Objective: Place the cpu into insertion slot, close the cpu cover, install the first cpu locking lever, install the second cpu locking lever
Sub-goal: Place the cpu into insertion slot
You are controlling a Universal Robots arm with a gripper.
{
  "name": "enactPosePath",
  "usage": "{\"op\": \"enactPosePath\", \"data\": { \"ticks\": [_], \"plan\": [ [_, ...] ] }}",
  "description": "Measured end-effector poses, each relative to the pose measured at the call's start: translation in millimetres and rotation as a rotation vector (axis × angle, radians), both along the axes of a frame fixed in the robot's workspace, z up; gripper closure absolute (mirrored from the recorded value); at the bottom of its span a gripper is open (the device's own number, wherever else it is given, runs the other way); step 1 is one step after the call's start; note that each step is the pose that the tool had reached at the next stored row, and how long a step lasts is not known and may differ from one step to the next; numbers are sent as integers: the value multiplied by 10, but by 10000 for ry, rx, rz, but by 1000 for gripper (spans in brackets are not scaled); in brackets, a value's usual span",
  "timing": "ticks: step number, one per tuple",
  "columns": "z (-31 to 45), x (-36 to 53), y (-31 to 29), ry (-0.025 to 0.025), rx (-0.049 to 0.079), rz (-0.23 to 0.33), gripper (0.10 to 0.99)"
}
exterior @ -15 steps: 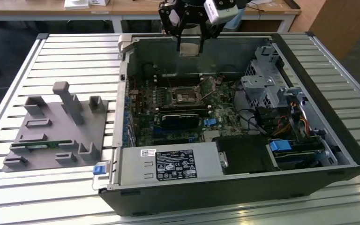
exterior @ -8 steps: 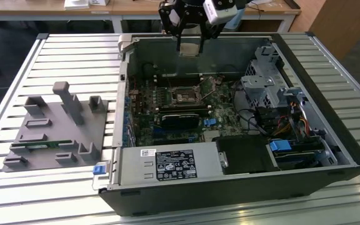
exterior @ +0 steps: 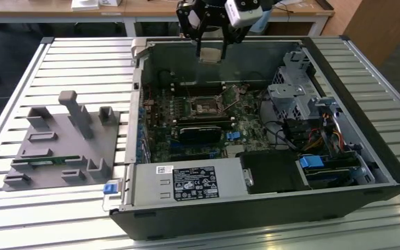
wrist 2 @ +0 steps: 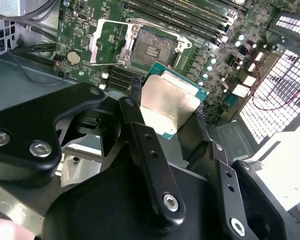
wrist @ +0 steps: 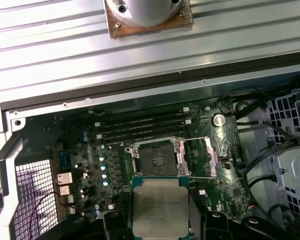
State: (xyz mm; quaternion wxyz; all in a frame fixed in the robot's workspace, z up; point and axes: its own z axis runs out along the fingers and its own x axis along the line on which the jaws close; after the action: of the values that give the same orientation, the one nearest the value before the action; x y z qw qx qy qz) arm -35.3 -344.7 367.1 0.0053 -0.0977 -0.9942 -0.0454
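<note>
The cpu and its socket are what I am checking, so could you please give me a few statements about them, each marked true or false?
1. The gripper is shut on the cpu. True.
2. The cpu already sits in the insertion slot. False: it is held up off the slot, which lies empty.
3. The cpu cover is swung open, clear of the slot. True.
4. The grey fixture stands inside the computer case. False: it lies on the slatted table outside the case, at the exterior view's left.
</note>
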Motion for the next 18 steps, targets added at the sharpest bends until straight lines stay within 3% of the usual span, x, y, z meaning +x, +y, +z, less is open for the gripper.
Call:
{"op": "enactPosePath", "data": {
  "ticks": [18],
  "plan": [
    [-1,0,0,0,0,-777,549]
  ]
}}
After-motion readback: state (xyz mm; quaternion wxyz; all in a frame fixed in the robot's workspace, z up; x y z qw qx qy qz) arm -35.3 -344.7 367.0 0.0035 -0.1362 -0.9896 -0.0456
